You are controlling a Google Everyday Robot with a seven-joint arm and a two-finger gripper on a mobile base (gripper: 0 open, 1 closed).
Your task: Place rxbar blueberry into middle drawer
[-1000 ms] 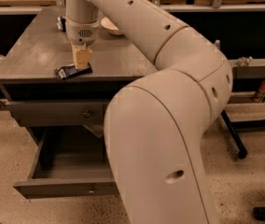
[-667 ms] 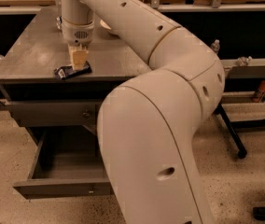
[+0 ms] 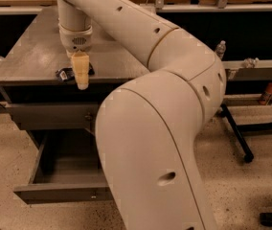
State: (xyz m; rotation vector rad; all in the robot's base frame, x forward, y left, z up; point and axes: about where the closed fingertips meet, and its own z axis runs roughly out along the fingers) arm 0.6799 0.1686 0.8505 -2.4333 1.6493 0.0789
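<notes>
Gripper (image 3: 82, 82) has dropped forward toward the table's (image 3: 30, 56) front edge, and its tip now covers part of the rxbar blueberry (image 3: 64, 74). I can't tell its grip state from here. One bar, flat on the tabletop where it was. Two drawers: upper drawer (image 3: 45, 116) closed, middle drawer (image 3: 59, 194) pulled out, with only bare grey floor showing inside.

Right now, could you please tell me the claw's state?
Claw: cannot be told; it hangs over the bar on the cabinet top.
</notes>
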